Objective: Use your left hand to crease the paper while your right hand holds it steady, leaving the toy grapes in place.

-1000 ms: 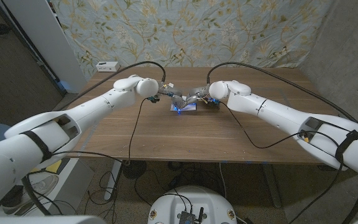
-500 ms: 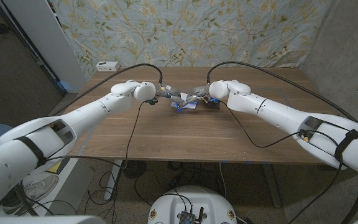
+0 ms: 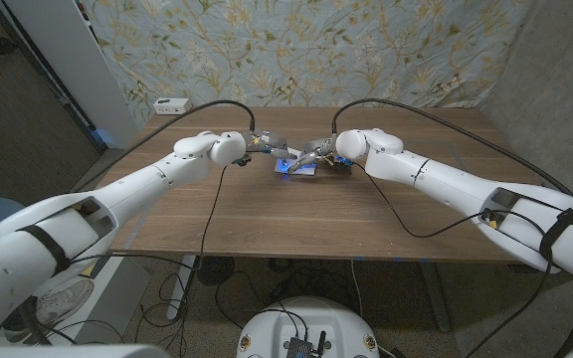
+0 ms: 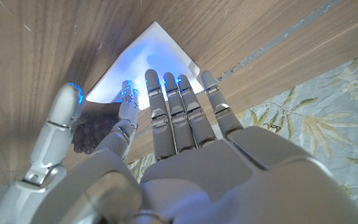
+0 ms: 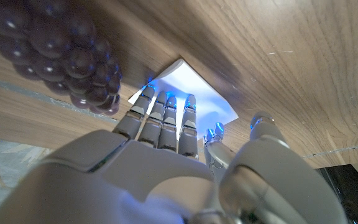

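Observation:
A small white paper (image 3: 293,167) lies at the table's middle, lit blue by the fingertip lights. My left hand (image 3: 265,146) reaches it from the left; in the left wrist view its straight fingers (image 4: 174,109) lie with their tips on the paper (image 4: 143,65). From the other side my right hand (image 3: 316,154) meets it, fingers (image 5: 165,121) extended with their tips at the paper's (image 5: 194,93) edge. Neither hand grips anything. The dark purple toy grapes (image 5: 58,56) sit on the table right beside my right hand, also seen as grapes (image 4: 92,134) and a dark clump of grapes (image 3: 342,165).
The wooden table (image 3: 296,214) has bare room in front of the paper. A white box (image 3: 172,105) sits at the far left corner. Black cables run along both arms, and a floral curtain hangs behind the table.
My left hand has drawn back a little to the left and away from the paper's middle. The paper, bunched up half a second ago, lies lower. My right hand has barely moved.

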### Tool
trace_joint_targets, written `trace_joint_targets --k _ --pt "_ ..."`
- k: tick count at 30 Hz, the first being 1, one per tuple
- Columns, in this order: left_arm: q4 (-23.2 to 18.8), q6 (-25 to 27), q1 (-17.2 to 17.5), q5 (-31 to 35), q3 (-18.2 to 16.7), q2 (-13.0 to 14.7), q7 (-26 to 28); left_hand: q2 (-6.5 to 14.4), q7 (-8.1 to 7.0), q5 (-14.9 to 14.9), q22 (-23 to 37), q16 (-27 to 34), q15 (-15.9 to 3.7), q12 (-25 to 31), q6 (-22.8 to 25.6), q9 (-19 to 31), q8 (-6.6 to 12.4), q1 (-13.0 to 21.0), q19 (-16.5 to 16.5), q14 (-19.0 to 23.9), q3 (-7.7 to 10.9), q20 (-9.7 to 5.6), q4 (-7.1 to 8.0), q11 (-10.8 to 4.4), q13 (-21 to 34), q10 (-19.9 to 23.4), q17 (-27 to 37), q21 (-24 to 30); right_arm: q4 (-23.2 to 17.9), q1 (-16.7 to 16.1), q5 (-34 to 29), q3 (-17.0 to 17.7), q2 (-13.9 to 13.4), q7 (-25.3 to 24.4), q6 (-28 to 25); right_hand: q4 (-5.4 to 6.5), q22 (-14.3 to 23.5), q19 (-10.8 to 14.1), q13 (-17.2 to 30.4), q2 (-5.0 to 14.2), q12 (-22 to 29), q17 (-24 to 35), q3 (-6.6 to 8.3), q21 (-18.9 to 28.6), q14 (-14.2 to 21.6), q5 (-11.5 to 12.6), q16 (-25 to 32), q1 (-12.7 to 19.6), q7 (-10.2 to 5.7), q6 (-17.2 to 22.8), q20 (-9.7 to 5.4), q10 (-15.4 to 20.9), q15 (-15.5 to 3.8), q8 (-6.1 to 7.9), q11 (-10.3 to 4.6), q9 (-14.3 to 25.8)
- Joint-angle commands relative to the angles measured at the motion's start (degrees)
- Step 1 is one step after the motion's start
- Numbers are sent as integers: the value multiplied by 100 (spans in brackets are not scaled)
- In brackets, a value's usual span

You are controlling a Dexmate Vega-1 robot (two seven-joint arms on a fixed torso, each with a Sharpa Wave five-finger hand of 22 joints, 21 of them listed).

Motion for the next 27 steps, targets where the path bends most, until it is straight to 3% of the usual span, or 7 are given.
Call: trace_joint_targets --k 1,6,9,12,15,22,27 --pt "104 37 -116 -93 27 -51 -165 -122 -7 -11 23 -98 62 -154 -436 43 -82 -45 -9 -356 -4 -49 -66 49 26 -428 -3 -114 -257 -82 -118 28 -147 18 101 -59 18 81 10 20 72 9 1 3 129 41 60 68 -24 174 23 139 -62 75 -30 15" --pt "202 107 -332 64 250 -152 -601 -176 -1 -32 16 -174 34 -313 -969 -132 -347 -188 -105 -934 -2 -101 -87 86 -130 -1035 -72 -267 -284 -112 -131 66 -157 32 133 -74 18 108 10 19 82 8 -2 4 167 41 66 75 -24 216 15 191 -81 76 -34 14" --pt "292 132 -451 89 351 -226 -857 -213 -71 -41 13 -180 66 -346 -1313 -252 -418 -253 -229 -1162 0 -158 -108 23 -241 -1312 -101 -377 -286 -123 -141 79 -162 53 133 -78 18 118 10 15 81 7 -5 3 182 41 67 72 -32 240 9 201 -86 78 -28 14" --pt "410 113 -544 77 434 -305 -1023 -220 -22 -45 10 -184 58 -342 -1416 -304 -419 -283 -227 -1267 1 -198 -111 23 -292 -1394 -113 -405 -292 -137 -162 93 -166 44 122 -82 18 127 10 13 77 5 -8 3 186 41 63 70 -26 242 8 202 -97 71 -32 14" --pt "449 94 -599 134 503 -327 -1054 -211 -2 -56 8 -2 17 -244 -1336 -422 -336 -380 -40 -833 -2 -248 -83 58 -415 -1252 -127 -398 -257 -139 -151 112 -154 42 148 -84 18 130 11 20 67 5 -5 -1 174 43 54 70 -32 244 7 192 -80 64 -28 14" --pt "436 191 -665 272 624 -346 -1176 -234 145 -74 9 65 20 -140 -986 -550 -223 -512 117 -504 -17 -322 -50 83 -574 -912 -146 -424 -192 -145 -140 135 -131 30 187 -89 18 131 11 26 52 5 -7 -8 162 44 42 66 -32 228 2 176 -66 44 -37 14" --pt "484 244 -693 262 659 -379 -1271 -224 307 -78 7 94 182 -94 -753 -629 -197 -597 432 -230 -6 -400 -26 262 -719 -645 -161 -387 -133 -133 -133 137 -105 30 214 -88 18 134 11 31 40 8 -11 -14 151 44 33 57 -25 199 -2 160 -61 23 -37 14"
